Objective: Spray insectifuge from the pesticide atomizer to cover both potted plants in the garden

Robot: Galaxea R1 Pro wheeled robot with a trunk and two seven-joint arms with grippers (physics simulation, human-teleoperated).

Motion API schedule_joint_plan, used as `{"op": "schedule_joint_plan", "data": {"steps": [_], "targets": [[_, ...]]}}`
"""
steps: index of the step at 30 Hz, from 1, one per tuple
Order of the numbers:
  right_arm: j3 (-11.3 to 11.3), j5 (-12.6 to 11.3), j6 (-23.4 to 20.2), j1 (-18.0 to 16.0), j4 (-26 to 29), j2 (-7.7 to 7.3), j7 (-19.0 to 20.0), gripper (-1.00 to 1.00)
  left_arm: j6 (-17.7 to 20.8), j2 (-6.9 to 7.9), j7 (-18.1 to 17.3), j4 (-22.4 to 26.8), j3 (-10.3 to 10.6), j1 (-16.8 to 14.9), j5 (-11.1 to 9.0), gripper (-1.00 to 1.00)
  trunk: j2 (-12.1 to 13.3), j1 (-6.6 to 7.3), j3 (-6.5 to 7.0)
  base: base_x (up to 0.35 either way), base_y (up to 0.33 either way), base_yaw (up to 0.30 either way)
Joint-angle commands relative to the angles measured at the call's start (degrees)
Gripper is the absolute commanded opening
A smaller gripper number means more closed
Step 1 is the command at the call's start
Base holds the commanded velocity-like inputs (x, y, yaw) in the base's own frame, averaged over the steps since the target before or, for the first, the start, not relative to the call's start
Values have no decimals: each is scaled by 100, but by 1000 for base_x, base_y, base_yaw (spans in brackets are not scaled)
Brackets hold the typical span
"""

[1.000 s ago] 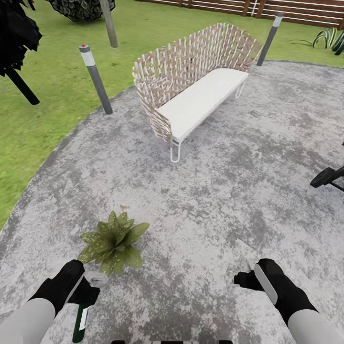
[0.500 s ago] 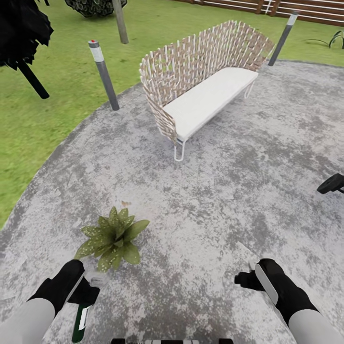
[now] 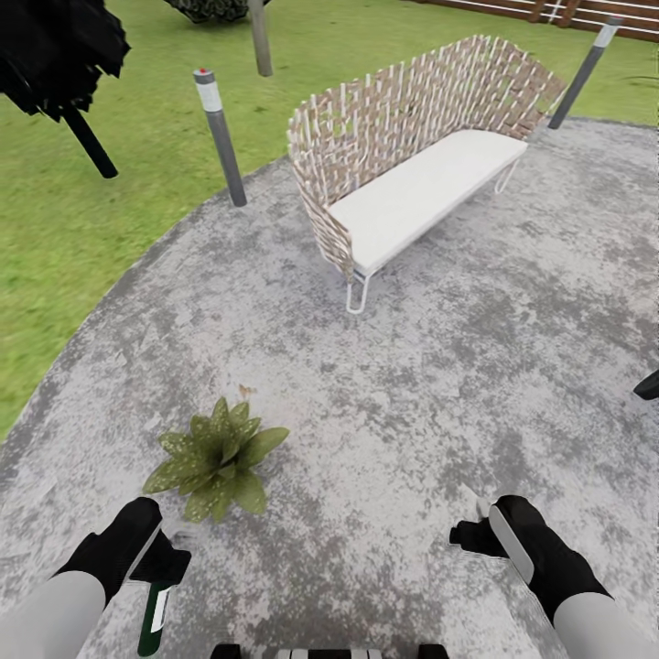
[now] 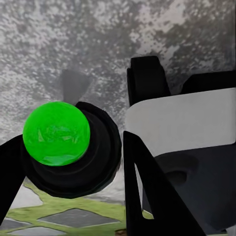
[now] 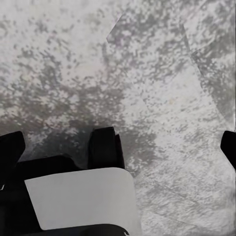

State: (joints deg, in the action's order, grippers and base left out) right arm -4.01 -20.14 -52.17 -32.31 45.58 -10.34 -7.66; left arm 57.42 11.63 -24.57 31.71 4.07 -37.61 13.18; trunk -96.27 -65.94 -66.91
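Near left, left claw point(image 3: 163, 569) grips atomizer point(image 3: 154, 611), ready for spraying plant point(image 3: 215, 458) beyond; right claw point(image 3: 469, 534) spread wide, empty.

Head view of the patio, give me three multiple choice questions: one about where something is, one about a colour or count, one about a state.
1. Where is the potted plant?
A. on the stone patio
B. on the lawn
C. on the wicker seat
2. How many grey bollard lamps stand at the patio's edge?
A. one
B. two
C. four
3. What is the left gripper doing?
A. hanging open
B. shut on the pesticide atomizer
C. touching the plant

Answers:
1 A, its leaves lie over grey stone just ahead of the left gripper.
2 B, one left of the wicker seat, one behind it.
3 B, the green bottle hangs from it.
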Motion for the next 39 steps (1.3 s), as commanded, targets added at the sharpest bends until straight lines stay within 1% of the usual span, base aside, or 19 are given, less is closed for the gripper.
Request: {"op": "schedule_joint_plan", "data": {"steps": [1, 10, 20, 27, 28, 32, 34, 39], "targets": [[-29, -61, -12, -3, 4, -9, -53, 100, 14, 6, -57, 11, 24, -1, 62, -100, -2, -2, -4, 235, -254, -49], [-29, -61, -12, -3, 4, -13, -60, 100, 15, 6, -57, 11, 24, -1, 62, -100, -2, -2, -7, 218, -254, -10], [-29, -61, -12, -3, 4, -12, -60, 100, 15, 6, -57, 11, 23, -10, 62, -100, -2, -2, -37, 19, -29, 242], [-29, -61, -12, -3, 4, -12, -60, 100, 15, 0, -57, 19, 32, -102, 62, -100, -2, -2, -61, 0, 0, 214], [-29, -61, -12, -3, 4, -12, -60, 100, 15, -12, -57, 19, 32, -126, 61, -100, -2, -2, -62, 0, 0, 51], [-29, -61, -12, -3, 4, -12, -60, 100, 15, -181, -57, 20, 49, -140, 88, -100, -2, -2, -63, 76, -96, 15], [-29, -61, -12, -3, 4, -12, -60, 100, 15, -242, -57, 20, 56, -158, 95, -100, -2, -2, -63, 169, -241, 2], [-29, -61, -12, -3, 4, -12, -60, 100, 15, -258, -57, 20, 52, -185, 97, -100, -2, -2, -63, 123, -177, 0]]}}
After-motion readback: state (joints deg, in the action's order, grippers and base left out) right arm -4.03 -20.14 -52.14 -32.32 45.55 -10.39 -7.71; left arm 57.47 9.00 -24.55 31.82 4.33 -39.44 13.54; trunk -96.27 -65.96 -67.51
